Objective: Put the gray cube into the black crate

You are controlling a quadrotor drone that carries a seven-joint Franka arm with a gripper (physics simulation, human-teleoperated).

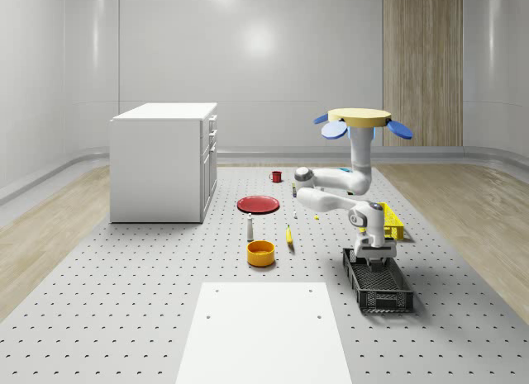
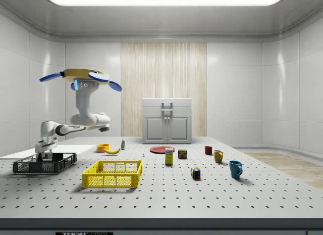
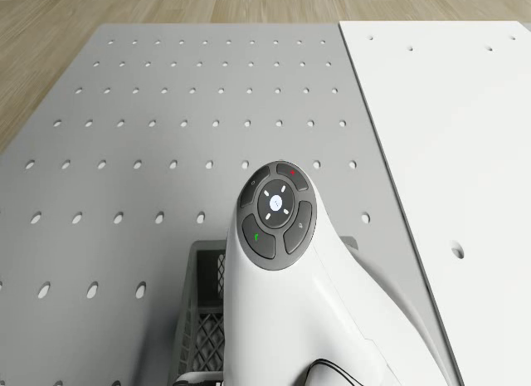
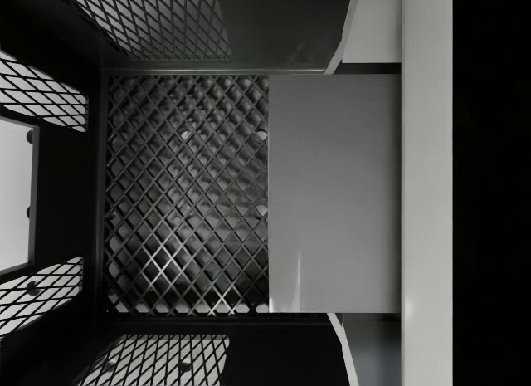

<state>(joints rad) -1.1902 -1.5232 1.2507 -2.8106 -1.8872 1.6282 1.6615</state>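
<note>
The black mesh crate lies on the perforated table near the whole-scene view's right front. The drone hovers above the table behind the crate, with its arm bent down into it. My gripper is lowered inside the crate, shut on the gray cube. In the wrist view the cube sits squarely between the two fingers, just above the crate's mesh floor.
A yellow crate stands just behind the black one. An orange bowl, a banana, a small bottle and a red plate lie mid-table. A white cabinet stands at the back left, and a white sheet lies in front.
</note>
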